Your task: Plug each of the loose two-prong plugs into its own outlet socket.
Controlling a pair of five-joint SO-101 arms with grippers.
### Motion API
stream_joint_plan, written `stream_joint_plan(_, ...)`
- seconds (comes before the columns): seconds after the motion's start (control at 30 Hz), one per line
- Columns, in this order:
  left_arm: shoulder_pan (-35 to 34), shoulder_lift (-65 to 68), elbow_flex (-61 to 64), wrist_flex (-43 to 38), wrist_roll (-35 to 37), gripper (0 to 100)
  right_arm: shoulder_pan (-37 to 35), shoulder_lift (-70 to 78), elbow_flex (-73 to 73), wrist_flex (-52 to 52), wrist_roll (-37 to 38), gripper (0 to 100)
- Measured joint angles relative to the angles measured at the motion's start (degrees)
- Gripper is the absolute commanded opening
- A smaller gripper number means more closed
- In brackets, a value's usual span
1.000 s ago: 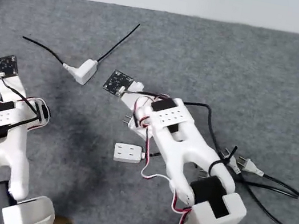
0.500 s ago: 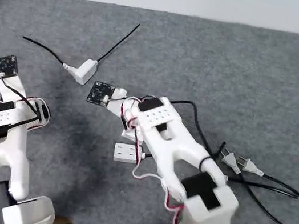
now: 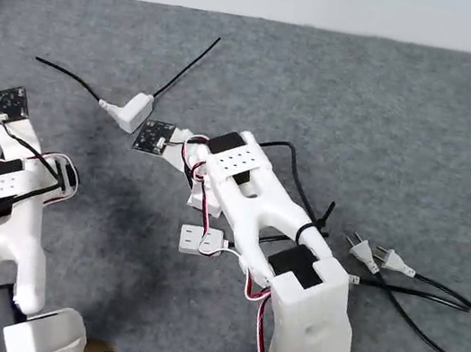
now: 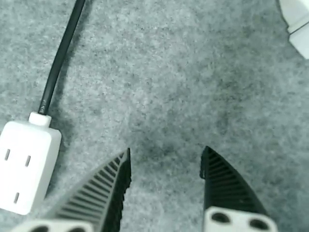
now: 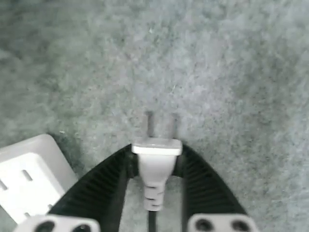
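Right gripper (image 5: 155,153) was clamped on a white plug (image 5: 154,166), prongs forward, just beside a socket block (image 5: 24,186) near the middle of the table (image 3: 426,128). Left gripper (image 4: 166,162) stood open near a second socket block (image 4: 21,171). Spare plugs (image 3: 375,253) lay toward the right edge.

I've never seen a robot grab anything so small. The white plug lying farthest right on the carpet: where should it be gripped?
Take the rightmost plug by its white body, probably from above, jaws closing across its two long sides. It lies flat, prongs pointing at the neighbouring plug and its black cord trailing the other way, so only those sides are free.
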State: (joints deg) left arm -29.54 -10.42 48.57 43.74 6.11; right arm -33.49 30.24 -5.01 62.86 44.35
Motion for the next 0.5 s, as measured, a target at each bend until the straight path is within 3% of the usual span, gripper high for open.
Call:
stream_joint_plan(0.1, 0.0, 0.0, 0.0, 0.0, 0.0, 22, 0.0, 0.0, 0.0, -0.09, 0.0, 0.6)
stream_joint_plan(0.5, 0.35, 0.0, 0.0, 0.0, 0.0, 22, 0.18, -0.7, -0.44, 1.14, -1.14, 0.9)
